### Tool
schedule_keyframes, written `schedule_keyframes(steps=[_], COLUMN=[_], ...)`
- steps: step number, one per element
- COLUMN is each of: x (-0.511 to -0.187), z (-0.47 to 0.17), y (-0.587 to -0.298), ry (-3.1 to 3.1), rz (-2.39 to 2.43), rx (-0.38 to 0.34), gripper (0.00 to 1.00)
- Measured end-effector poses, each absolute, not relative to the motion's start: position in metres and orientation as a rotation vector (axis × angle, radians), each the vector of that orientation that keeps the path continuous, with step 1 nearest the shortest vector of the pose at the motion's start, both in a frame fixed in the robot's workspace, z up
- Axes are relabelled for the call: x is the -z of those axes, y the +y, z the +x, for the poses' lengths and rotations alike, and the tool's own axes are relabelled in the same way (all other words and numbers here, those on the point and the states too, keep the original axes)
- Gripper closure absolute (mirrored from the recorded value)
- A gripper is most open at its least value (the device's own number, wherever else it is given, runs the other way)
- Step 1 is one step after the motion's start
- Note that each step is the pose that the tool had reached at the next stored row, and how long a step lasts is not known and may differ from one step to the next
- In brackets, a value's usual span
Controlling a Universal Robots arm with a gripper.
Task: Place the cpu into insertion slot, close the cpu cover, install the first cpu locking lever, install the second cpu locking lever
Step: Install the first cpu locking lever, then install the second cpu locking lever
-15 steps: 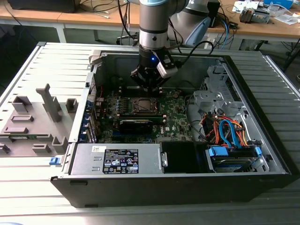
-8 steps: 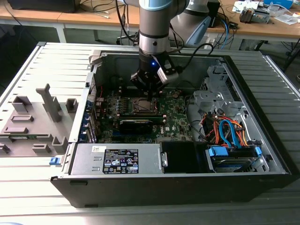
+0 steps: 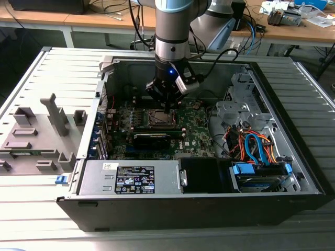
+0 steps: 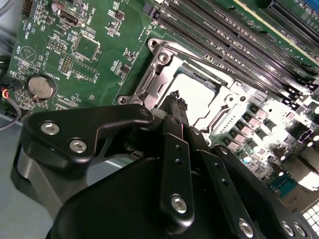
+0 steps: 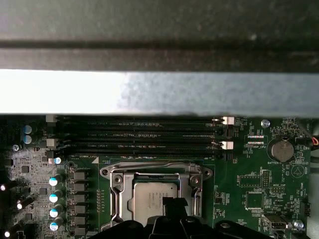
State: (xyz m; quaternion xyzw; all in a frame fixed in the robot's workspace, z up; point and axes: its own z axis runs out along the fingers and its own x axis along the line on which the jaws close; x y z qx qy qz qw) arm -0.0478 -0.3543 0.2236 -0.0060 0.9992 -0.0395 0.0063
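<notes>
Black fingers (image 4: 175,107) over cpu (image 4: 197,97), cpu cover (image 4: 162,74) around.

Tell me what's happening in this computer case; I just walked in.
The robot arm's black gripper reaches into the open computer case, right over the silvery-rimmed square insertion slot on the green motherboard. The silvery-tan square cpu already sits in the slot, with the thin silvery metal cpu cover down around it. The fingertips hover right above the chip.

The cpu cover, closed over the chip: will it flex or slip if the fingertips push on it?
The cpu cover is a thin metal frame, so it probably springs slightly. Its bare shiny face looks slippery. The gripper sits right over the cpu.
</notes>
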Motion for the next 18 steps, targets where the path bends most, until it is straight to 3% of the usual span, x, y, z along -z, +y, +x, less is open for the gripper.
schedule_keyframes(steps=[18], x=[-0.2235], z=[-0.0472], y=[-0.3608], ry=[3.127], rz=[-0.019], rx=[0.122], gripper=[0.89])
